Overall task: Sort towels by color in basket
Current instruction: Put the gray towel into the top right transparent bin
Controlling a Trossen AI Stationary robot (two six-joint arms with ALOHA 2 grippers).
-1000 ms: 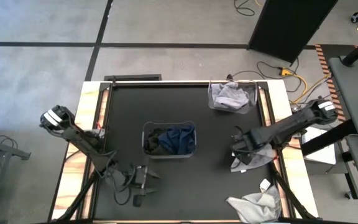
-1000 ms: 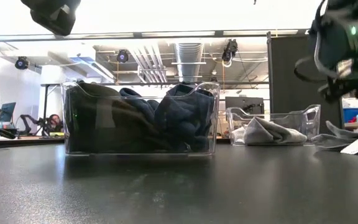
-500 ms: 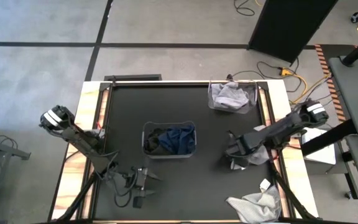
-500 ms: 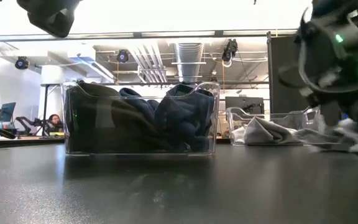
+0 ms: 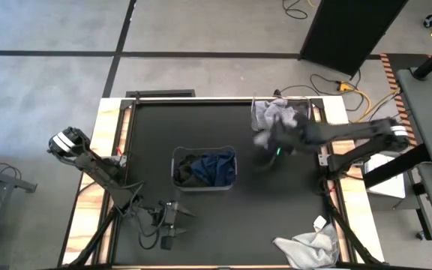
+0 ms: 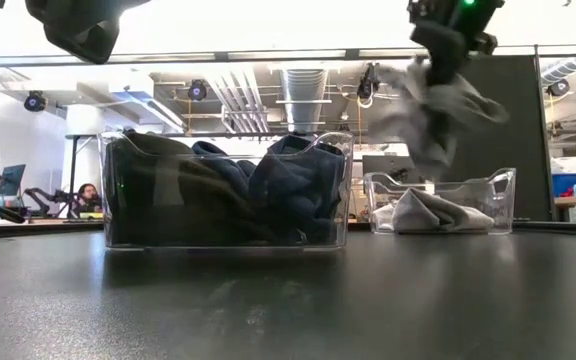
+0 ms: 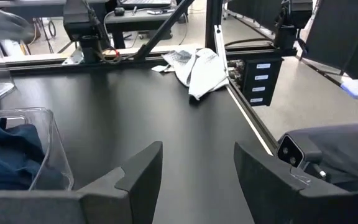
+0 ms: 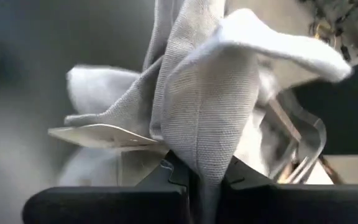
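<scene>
One grey towel (image 6: 430, 115) clamped in right end effector (image 6: 438, 62), hanging long axis down above far clear bin (image 6: 438, 205); left end effector (image 7: 197, 165) parted, empty, near desk (image 5: 201, 217) edge

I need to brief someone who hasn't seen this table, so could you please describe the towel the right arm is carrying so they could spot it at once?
Start at the clear bin at the table's far right corner, which already holds grey cloth. Just beside it, above the tabletop, the right end effector is shut on a light grey towel hanging loose in the air. Unlike the other grey towel lying at the near edge, this one touches nothing but the end effector.
</scene>
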